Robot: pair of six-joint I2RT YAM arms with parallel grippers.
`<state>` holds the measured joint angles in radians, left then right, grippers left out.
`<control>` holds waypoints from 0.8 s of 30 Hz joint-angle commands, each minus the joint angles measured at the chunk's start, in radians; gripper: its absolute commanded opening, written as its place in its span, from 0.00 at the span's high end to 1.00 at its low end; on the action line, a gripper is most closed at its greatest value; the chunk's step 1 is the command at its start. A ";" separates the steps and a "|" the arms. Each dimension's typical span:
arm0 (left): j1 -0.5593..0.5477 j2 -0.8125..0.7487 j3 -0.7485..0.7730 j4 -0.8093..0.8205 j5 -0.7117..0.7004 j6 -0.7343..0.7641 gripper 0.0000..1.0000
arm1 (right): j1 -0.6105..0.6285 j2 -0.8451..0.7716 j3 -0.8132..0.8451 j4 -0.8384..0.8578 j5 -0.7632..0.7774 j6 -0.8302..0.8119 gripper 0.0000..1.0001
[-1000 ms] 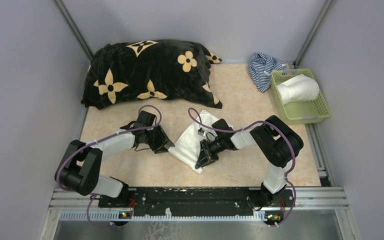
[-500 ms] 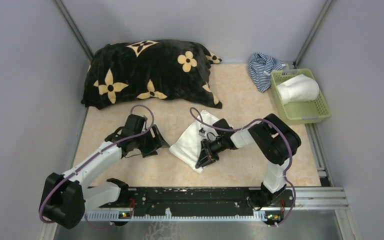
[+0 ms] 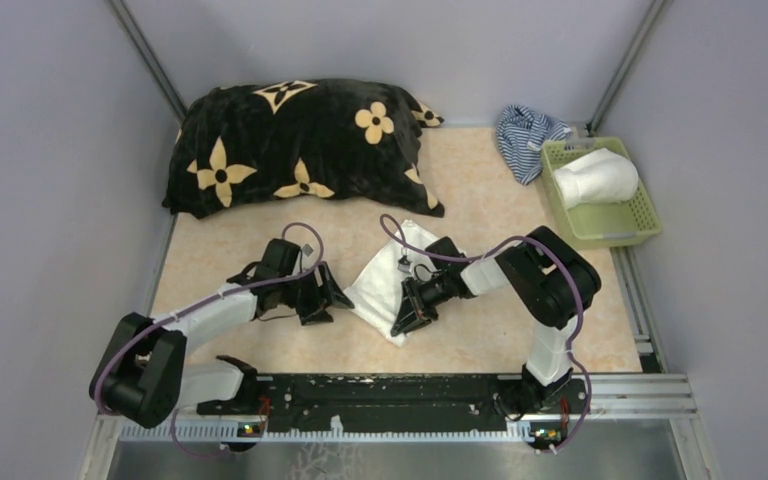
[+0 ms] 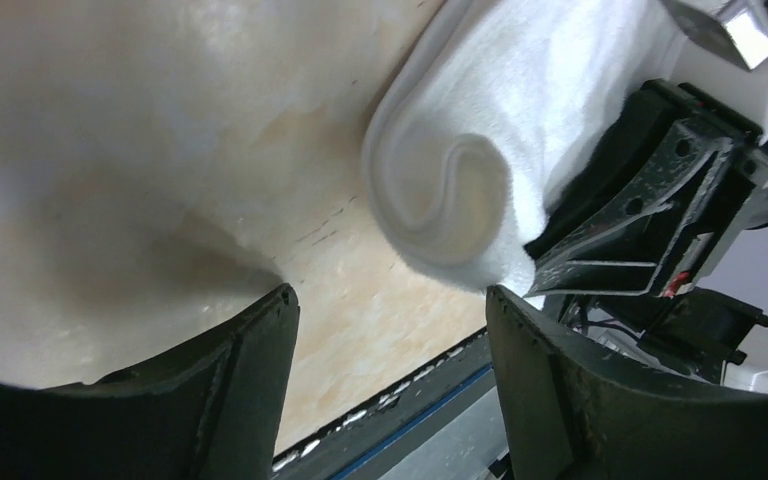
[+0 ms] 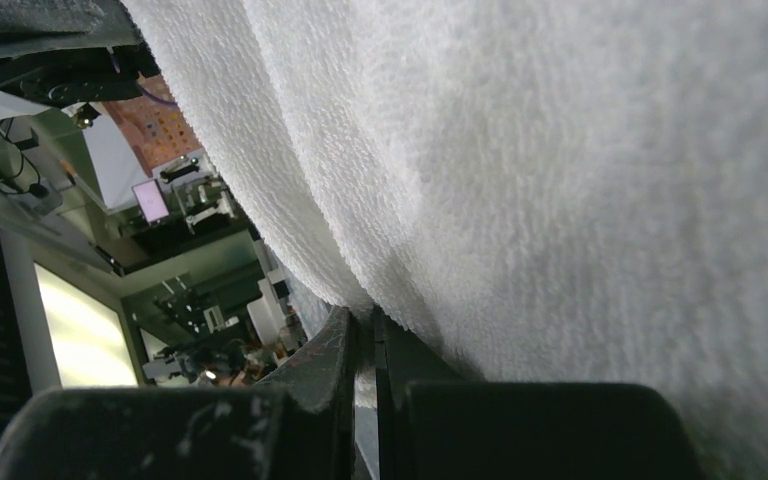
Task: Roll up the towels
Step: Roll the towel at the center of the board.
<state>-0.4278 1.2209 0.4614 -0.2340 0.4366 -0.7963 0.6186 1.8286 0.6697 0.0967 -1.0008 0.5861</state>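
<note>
A rolled white towel (image 3: 385, 283) lies mid-bench toward the near edge, a second one (image 3: 596, 177) in the green basket (image 3: 640, 222) at the far right corner. The right fingers (image 3: 397, 328) are pinched shut on the near end of the roll, while the left fingers (image 3: 332, 296) stand spread wide and empty just beside its left end.

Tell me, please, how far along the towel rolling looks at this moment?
Done: one rolled towel lies in the green basket. In hand: the second towel on the table is partly rolled, its spiral end showing in the left wrist view; the right claw is shut on its edge, while the left claw stands open beside it, not gripping. Left: finishing this roll, and likely placing it in the basket.
</note>
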 commanded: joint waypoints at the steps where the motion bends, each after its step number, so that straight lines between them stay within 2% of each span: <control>1: -0.012 0.051 -0.003 0.181 0.056 -0.046 0.26 | -0.014 0.018 0.030 -0.015 0.042 -0.027 1.00; 7: -0.024 0.124 0.021 0.255 0.048 -0.107 0.34 | -0.014 -0.002 0.049 -0.072 0.072 -0.064 1.00; 12: -0.029 0.170 0.054 0.236 0.005 -0.147 0.44 | -0.014 -0.022 0.060 -0.107 0.100 -0.087 0.98; 16: -0.031 0.208 0.081 0.177 -0.036 -0.163 0.47 | -0.014 -0.082 0.077 -0.176 0.161 -0.127 0.92; 19: -0.035 0.239 0.100 0.129 -0.061 -0.172 0.48 | -0.012 -0.162 0.095 -0.246 0.232 -0.164 0.82; 24: -0.038 0.275 0.103 0.096 -0.075 -0.185 0.50 | 0.043 -0.336 0.190 -0.453 0.466 -0.275 0.71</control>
<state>-0.4591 1.4624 0.5541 -0.0765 0.4259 -0.9691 0.6239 1.6283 0.7547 -0.2039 -0.7555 0.4297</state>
